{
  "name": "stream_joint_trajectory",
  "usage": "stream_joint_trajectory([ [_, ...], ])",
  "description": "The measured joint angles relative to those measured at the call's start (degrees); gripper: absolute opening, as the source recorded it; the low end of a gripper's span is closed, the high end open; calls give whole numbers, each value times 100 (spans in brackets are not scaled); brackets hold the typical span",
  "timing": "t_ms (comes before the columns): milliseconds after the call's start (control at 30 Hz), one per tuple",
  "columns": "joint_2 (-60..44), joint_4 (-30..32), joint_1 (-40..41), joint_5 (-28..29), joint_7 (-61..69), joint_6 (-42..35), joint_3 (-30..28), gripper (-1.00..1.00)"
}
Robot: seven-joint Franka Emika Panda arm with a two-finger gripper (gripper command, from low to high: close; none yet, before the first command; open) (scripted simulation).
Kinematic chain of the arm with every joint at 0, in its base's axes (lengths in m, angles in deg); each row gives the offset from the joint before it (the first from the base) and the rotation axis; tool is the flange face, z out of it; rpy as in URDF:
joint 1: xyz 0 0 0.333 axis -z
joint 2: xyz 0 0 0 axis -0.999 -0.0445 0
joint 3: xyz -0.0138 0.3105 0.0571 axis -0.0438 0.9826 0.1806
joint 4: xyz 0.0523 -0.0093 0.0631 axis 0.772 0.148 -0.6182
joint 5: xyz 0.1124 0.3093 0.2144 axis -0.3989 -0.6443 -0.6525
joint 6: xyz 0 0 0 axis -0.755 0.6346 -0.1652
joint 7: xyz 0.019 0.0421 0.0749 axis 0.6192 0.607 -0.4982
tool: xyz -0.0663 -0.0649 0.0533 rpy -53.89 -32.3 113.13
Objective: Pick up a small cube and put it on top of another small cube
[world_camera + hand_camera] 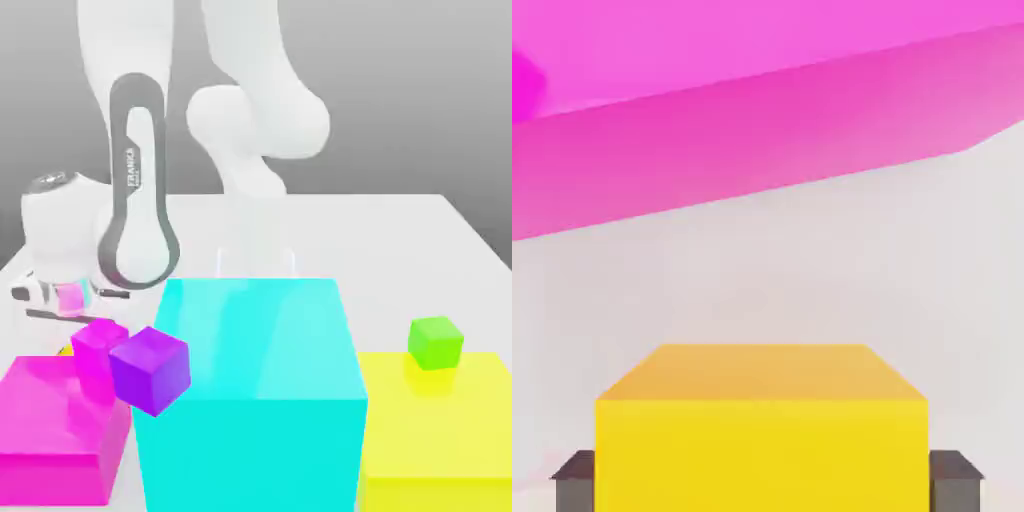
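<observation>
The small yellow-orange cube (762, 440) rests on the white table, and a dark fingertip (574, 480) presses against each of its two sides. My gripper (68, 318) is shut on it, low at the exterior view's left, just behind the big magenta block (50, 420). From there only a sliver of the cube (65, 350) peeks out. The small bright green cube (435, 342) sits on the big yellow block (440, 450) at the exterior view's right, far from the gripper.
A big cyan block (250, 390) stands in the middle between the gripper and the green cube. A small magenta cube (98, 340) and a small purple cube (150, 368) sit close to the gripper. The big magenta block (762, 130) looms just beyond the held cube.
</observation>
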Motion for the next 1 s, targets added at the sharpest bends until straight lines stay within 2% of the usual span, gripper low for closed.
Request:
stream_joint_trajectory([
  [67,-30,-7,55,-39,29,23,64,-100],
  [167,199,48,-289,323,-239,-142,-366,-100],
  [367,930,237,-1028,1739,-1287,-623,-1443,-100],
  [533,1543,389,-1004,2808,-2068,-1064,-1746,-100],
  [700,2228,383,-901,2557,-1688,-2105,-1969,-100],
  [1000,3867,279,-1257,2354,-1585,-4176,-1548,-100],
])
